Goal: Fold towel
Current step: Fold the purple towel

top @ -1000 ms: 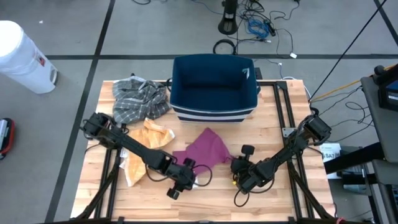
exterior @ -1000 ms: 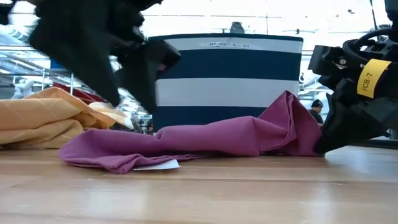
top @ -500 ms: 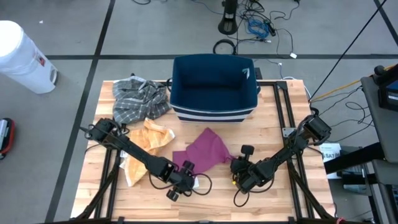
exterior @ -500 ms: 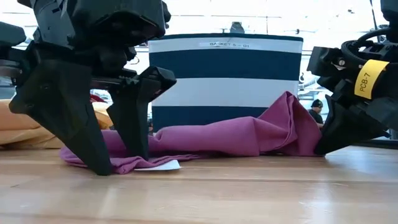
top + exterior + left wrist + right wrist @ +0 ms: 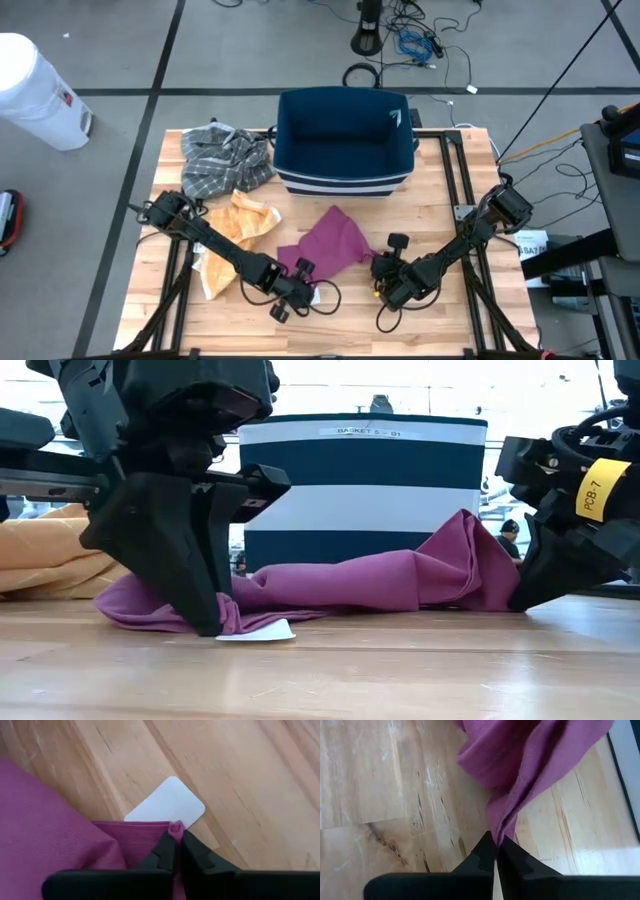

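Note:
A magenta towel (image 5: 325, 245) lies crumpled on the wooden table in front of a basket, with a white tag (image 5: 167, 807) sticking out from under its near left corner. My left gripper (image 5: 176, 836) is shut on that corner, down at the table top (image 5: 212, 626). On the towel's right end my right gripper (image 5: 496, 842) is also shut; in the low view it stands at the right (image 5: 520, 598). My left gripper pinches the towel's near left corner (image 5: 176, 826) between its two fingertips, slanting down from the table's left. The corner is bunched in the hold and lies on the table beside the white tag. My right gripper pinches a gathered fold at the towel's right end (image 5: 501, 822) between its fingertips, slanting down from the table's right. That end rises in a slack peak (image 5: 462, 530) just beside the fingers.
A navy and white striped basket (image 5: 345, 140) stands behind the towel. An orange cloth (image 5: 235, 225) lies to the towel's left and a grey plaid cloth (image 5: 225, 160) at the far left corner. Bare wood lies toward the near edge.
My left gripper has come down onto the towel's near left corner, stood open astride it, then shut on it. The corner is now bunched between the fingertips. The right arm and the rest of the towel have kept still.

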